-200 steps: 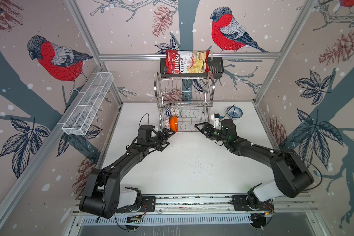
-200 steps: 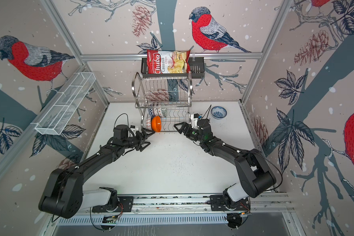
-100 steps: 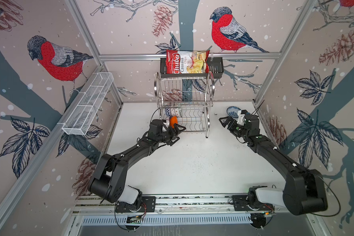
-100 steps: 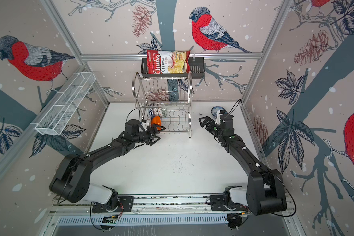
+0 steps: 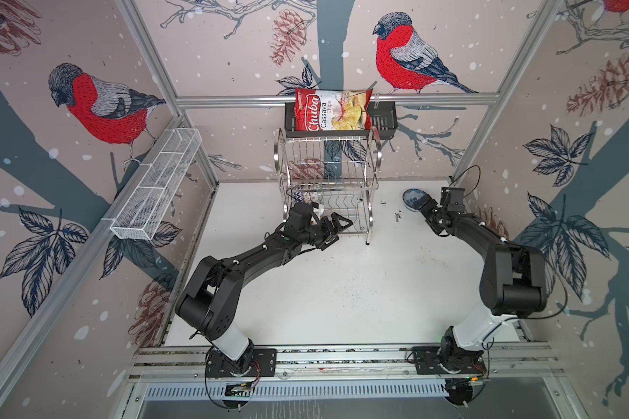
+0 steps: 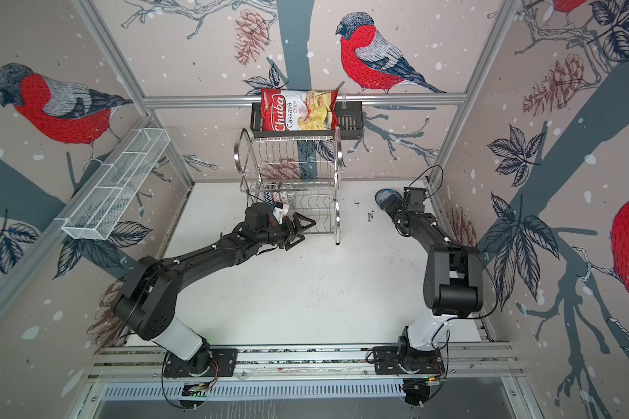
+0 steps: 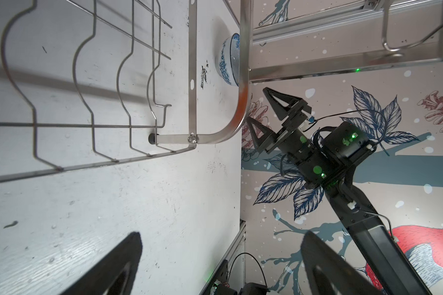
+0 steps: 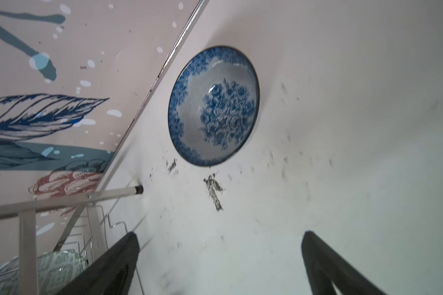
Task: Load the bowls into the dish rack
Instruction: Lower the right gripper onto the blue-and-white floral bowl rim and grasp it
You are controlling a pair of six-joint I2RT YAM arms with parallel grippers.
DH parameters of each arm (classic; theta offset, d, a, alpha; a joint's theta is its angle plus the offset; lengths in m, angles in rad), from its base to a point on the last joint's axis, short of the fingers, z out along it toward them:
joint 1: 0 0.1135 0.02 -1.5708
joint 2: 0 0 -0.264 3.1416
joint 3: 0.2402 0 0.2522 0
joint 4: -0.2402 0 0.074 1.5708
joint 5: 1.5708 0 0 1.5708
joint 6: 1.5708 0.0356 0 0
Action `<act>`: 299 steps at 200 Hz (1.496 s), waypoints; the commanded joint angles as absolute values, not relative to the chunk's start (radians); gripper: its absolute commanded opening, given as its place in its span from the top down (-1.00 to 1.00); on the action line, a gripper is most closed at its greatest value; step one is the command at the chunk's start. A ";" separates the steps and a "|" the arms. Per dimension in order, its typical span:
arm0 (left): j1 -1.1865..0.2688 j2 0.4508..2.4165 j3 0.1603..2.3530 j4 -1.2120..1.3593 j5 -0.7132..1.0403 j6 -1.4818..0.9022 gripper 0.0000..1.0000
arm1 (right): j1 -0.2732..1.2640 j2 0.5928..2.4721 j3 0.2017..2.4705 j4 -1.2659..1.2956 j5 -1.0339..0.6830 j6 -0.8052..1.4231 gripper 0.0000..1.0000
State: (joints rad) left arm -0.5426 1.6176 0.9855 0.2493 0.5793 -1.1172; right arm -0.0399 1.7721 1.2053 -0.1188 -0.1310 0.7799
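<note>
while the white-blue floral bowl (image 8: 214, 106) is seen lying on the table (image 5: 342, 290) beside the dish rack (image 5: 329, 181), right gripper (image 8: 219, 235) held wide open and empty, bowl ahead of its fingers (image 8: 113, 268), not between them, left gripper (image 5: 340, 229) spread open, empty, at rack's lower tier

Our blue-and-white floral bowl (image 8: 214, 106) sits upright on the table (image 8: 343, 153), just ahead of our right gripper (image 8: 220, 233), not touching it. The shiny two-tier wire dish rack (image 5: 329, 170) stands right in front of our left gripper (image 5: 343, 229), with a few patterned bowls (image 5: 301, 196) on edge in its lower tier.
</note>
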 commanded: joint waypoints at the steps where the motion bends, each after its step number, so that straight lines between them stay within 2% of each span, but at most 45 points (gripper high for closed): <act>1: -0.547 1.621 1.021 0.227 0.564 -1.071 -0.95 | -0.071 1.871 1.311 -0.202 -0.109 0.788 -0.99; 26: -0.546 1.623 1.052 0.191 0.554 -1.047 -0.95 | -0.092 1.966 1.400 -0.222 -0.090 0.792 -1.00; 93: -0.546 1.666 1.177 0.086 0.558 -0.976 -0.95 | -0.095 2.162 1.605 -0.299 -0.121 0.778 -0.79; 169: -0.528 1.660 1.195 0.025 0.570 -0.945 -0.95 | -0.090 2.218 1.639 -0.319 -0.129 0.751 -0.20; 190: -0.526 1.653 1.194 0.013 0.568 -0.941 -0.95 | -0.089 2.225 1.654 -0.333 -0.122 0.736 0.06; 207: -0.526 1.639 1.182 0.010 0.565 -0.941 -0.94 | -0.089 2.218 1.649 -0.332 -0.129 0.736 0.43; 225: -0.524 1.623 1.174 0.001 0.559 -0.939 -0.94 | -0.085 2.195 1.631 -0.325 -0.156 0.737 0.65; 267: -0.523 1.557 1.125 -0.007 0.530 -0.945 -0.95 | -0.062 2.059 1.494 -0.290 -0.156 0.724 0.88; 299: -0.523 1.509 1.061 0.000 0.523 -0.956 -0.94 | -0.034 1.903 1.323 -0.258 -0.161 0.716 0.93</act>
